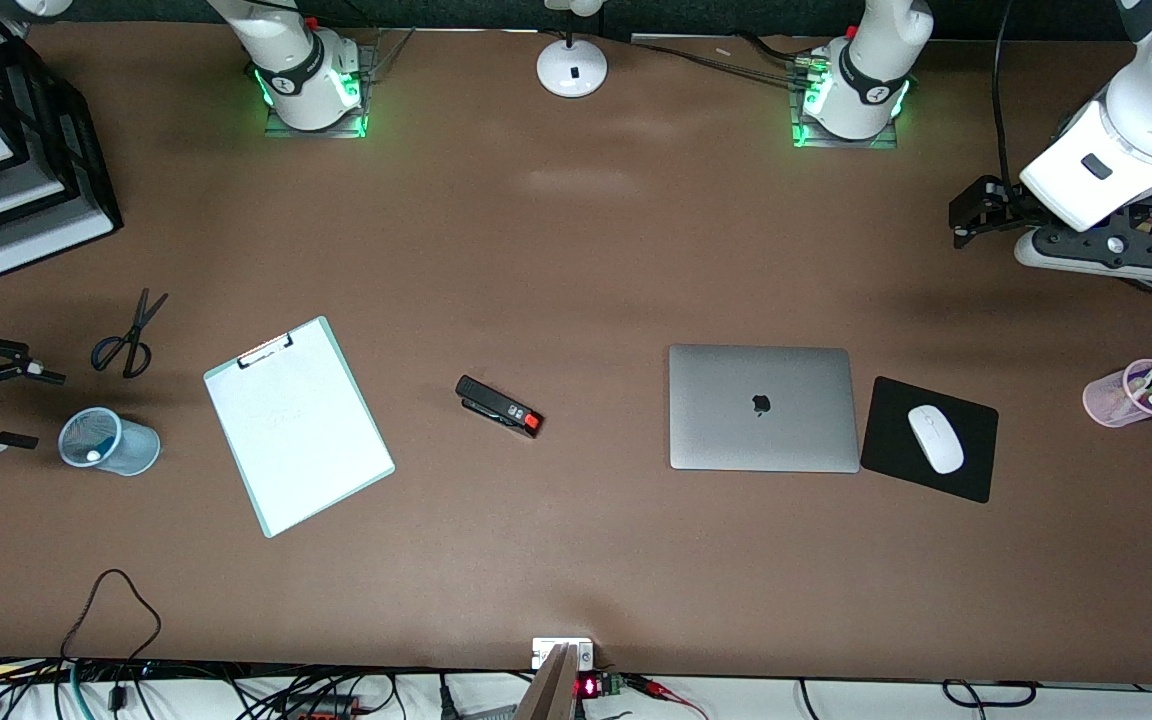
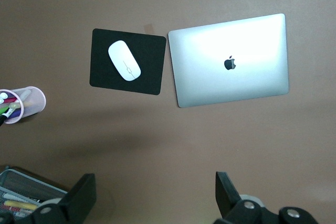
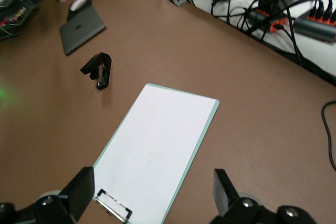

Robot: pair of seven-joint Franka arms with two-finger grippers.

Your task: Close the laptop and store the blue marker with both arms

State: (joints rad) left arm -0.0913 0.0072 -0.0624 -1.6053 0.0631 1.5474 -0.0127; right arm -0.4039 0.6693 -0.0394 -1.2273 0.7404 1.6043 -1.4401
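The laptop (image 1: pixel 761 407) lies shut on the table, silver lid up with the dark apple logo; it also shows in the left wrist view (image 2: pixel 231 61) and the right wrist view (image 3: pixel 81 30). Part of the blue marker's body and its small white end (image 1: pixel 93 456) show inside a blue mesh cup (image 1: pixel 111 440) at the right arm's end. My right gripper (image 1: pixel 34 408) is open and empty, in the air beside that cup. My left gripper (image 1: pixel 961 222) is open and empty, over bare table at the left arm's end. Both show open and empty in their wrist views (image 2: pixel 156 198) (image 3: pixel 155 195).
A white mouse (image 1: pixel 935 438) on a black pad (image 1: pixel 976 470) lies beside the laptop. A pink cup (image 1: pixel 1111 400) holds pens. A black stapler (image 1: pixel 499 407), a white clipboard (image 1: pixel 298 425) and scissors (image 1: pixel 126 340) lie toward the right arm's end. Black trays (image 1: pixel 86 170) stand there too.
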